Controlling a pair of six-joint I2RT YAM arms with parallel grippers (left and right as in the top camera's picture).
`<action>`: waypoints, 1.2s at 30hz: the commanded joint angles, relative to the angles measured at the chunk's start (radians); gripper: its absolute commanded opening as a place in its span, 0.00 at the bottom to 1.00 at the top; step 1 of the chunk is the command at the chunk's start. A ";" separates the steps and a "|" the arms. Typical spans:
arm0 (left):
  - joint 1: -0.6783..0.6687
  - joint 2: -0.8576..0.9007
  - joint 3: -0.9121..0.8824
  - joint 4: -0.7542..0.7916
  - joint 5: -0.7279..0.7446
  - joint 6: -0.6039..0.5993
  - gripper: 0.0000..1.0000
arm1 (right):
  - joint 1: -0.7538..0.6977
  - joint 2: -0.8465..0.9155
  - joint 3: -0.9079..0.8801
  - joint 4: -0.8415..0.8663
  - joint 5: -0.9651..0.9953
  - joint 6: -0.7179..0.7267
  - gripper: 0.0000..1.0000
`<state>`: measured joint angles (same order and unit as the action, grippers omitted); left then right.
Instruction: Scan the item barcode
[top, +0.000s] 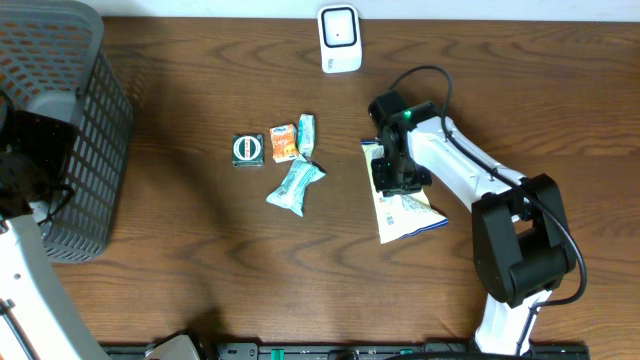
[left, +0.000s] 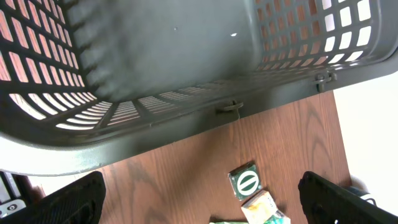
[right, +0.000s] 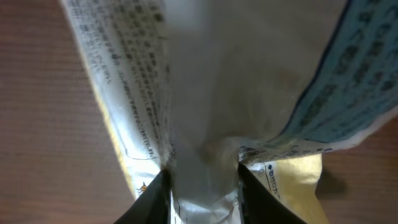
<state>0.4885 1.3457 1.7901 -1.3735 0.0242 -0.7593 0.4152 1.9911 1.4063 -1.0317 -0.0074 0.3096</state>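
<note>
One large white-and-yellow bag (top: 410, 212) with blue print lies flat on the wooden table (top: 200, 270), right of centre and below the single white scanner (top: 340, 38), which stands at the far edge, well apart from it. The right gripper (top: 395, 176) is down on the upper part of this bag. The right wrist view shows its two dark fingers (right: 155, 202) with a raised fold of the white wrapper between them, and the jaws are opening, letting go of the bag, which rests on the table. To the left of the bag sit four small packets, near one another. One is a dark green packet (top: 247, 149) with a round mark. Just beside it is one orange packet (top: 283, 143). Next comes one pale blue packet (top: 306, 133), lying upright in the overhead view. A second pale blue packet (top: 295, 186) lies tilted below the others. One dark grey mesh basket (top: 60, 130) stands at the left end of the table. The left gripper (left: 205, 200) hangs beside the basket rim, and its two black fingers (left: 68, 202) are spread far apart with nothing between them. The green and orange packets show on the table beyond it. There are two arms in all, and only the right one touches anything.
</note>
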 joint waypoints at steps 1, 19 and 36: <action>0.004 0.000 0.003 -0.003 -0.006 -0.002 0.98 | -0.016 0.003 -0.025 0.041 0.007 0.035 0.29; 0.004 0.000 0.003 -0.003 -0.006 -0.002 0.98 | -0.045 0.003 0.313 -0.164 0.004 0.033 0.15; 0.004 0.000 0.003 -0.003 -0.006 -0.002 0.97 | -0.052 0.006 0.037 0.044 0.110 0.034 0.25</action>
<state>0.4885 1.3457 1.7901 -1.3735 0.0238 -0.7593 0.3725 1.9945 1.4399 -0.9928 0.0620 0.3370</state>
